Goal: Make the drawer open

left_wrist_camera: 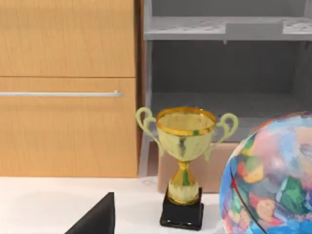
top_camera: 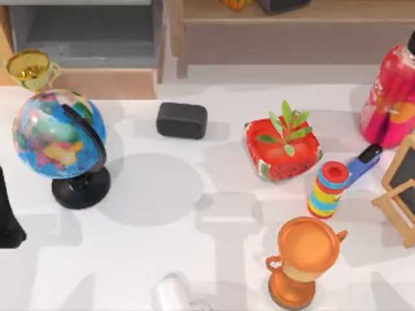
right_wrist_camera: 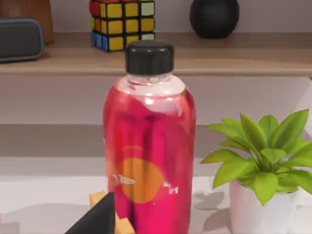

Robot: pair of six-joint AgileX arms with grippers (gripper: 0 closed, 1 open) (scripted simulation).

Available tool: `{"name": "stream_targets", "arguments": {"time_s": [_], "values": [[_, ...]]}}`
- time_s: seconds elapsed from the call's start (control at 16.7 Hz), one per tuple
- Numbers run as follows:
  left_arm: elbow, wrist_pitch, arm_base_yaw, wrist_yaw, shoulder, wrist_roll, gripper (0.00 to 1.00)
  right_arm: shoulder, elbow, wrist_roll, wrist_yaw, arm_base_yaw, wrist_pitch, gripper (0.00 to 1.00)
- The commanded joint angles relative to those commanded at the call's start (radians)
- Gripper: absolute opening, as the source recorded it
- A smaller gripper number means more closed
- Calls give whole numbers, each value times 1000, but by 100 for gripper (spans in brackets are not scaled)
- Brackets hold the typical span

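Note:
The drawer [top_camera: 107, 83] stands shut at the table's back left, an open grey compartment [top_camera: 91, 35] showing beside the plain light-wood front panel. In the left wrist view the drawer's front panel [left_wrist_camera: 222, 168] sits left of a gold trophy [left_wrist_camera: 184, 161], with the grey compartment beside it. My left arm [top_camera: 8, 217] is a dark shape at the left edge, in front of the globe [top_camera: 58, 136] and well short of the drawer. A dark edge of my left gripper [left_wrist_camera: 95, 219] juts into its wrist view. A dark edge of my right gripper [right_wrist_camera: 95, 219] shows before a red bottle [right_wrist_camera: 148, 146].
The gold trophy [top_camera: 29, 68] stands to the right of the drawer's front, the globe just in front of it. Mid-table hold a black box [top_camera: 181, 120], a red potted plant [top_camera: 282, 149], a striped cylinder [top_camera: 329, 189] and an orange trophy [top_camera: 301, 259]. A long shelf [top_camera: 292, 26] runs back right.

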Motion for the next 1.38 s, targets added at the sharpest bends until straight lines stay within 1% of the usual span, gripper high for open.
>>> {"name": "stream_targets", "arguments": {"time_s": [0.18,0.36,0.54,1.02,1.2,1.38], "values": [[10,8,-5,-5,13,1,100,0,0,0,0,0,0,100],[70,58,-38,-36,112,3,100,0,0,0,0,0,0,100],[167,138,-92,-86,290,5,100,0,0,0,0,0,0,100],[462,384,-247,-237,848,13,100,0,0,0,0,0,0,100],[536,445,-285,-276,980,14,100,0,0,0,0,0,0,100],[566,470,-300,-292,1031,14,100,0,0,0,0,0,0,100]]}}
